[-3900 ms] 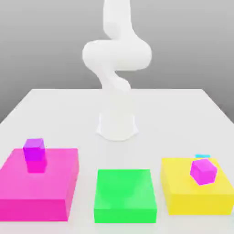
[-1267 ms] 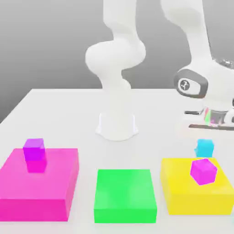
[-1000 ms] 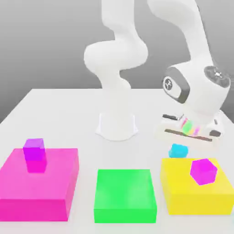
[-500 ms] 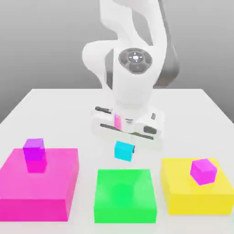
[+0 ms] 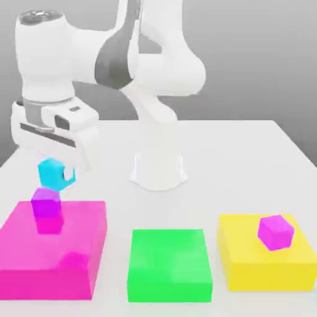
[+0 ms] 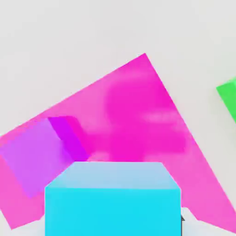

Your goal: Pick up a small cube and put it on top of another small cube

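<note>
While the exterior view took in the robot arm (image 5: 46,62) from the side of the blocks, the hand view looked closely past the cyan cube (image 6: 113,212) to the top of the pink block (image 6: 147,120). The gripper (image 5: 58,173) was narrowed on the cyan cube, holding it in the air over the pink block's far part, near the violet-purple cube (image 5: 46,203); whether the two cubes touched could not be told.

There were three small cubes: the cyan one held, the violet-purple one on the pink block, and the magenta cube (image 5: 275,233) on the yellow block (image 5: 254,272). The large blocks also numbered three, with the green block (image 5: 168,263) between the other two, its top bare.

The violet-purple cube stood close to the pink block's far edge, on the exterior view's left half, leaving open pink surface toward the near edge and the near right corner. The magenta cube sat toward the yellow block's right edge. Bare tabletop (image 5: 229,161) separated the blocks and stretched wide behind them, around the arm's base.
</note>
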You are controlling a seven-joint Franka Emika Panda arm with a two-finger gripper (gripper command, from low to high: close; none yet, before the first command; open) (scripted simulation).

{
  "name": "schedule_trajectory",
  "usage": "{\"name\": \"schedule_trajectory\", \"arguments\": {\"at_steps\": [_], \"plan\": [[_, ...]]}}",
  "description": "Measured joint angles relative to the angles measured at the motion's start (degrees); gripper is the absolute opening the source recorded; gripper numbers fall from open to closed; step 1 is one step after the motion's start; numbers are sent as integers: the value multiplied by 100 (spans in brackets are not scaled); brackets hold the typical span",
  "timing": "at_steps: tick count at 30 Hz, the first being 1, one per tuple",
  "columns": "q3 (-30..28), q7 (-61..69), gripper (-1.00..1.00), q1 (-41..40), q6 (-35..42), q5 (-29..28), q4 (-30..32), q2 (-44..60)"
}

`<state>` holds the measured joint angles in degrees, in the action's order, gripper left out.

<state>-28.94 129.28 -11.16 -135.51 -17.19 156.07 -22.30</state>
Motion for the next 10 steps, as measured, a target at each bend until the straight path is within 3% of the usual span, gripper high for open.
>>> {"name": "schedule_trajectory", "arguments": {"at_steps": [6, 7, 10], "plan": [[-555, 536, -100, 95, -1035, 305, 237, 817], [-596, 578, 100, 124, -1186, 352, 270, 941], [-596, 577, 100, 124, -1186, 351, 270, 941]]}}
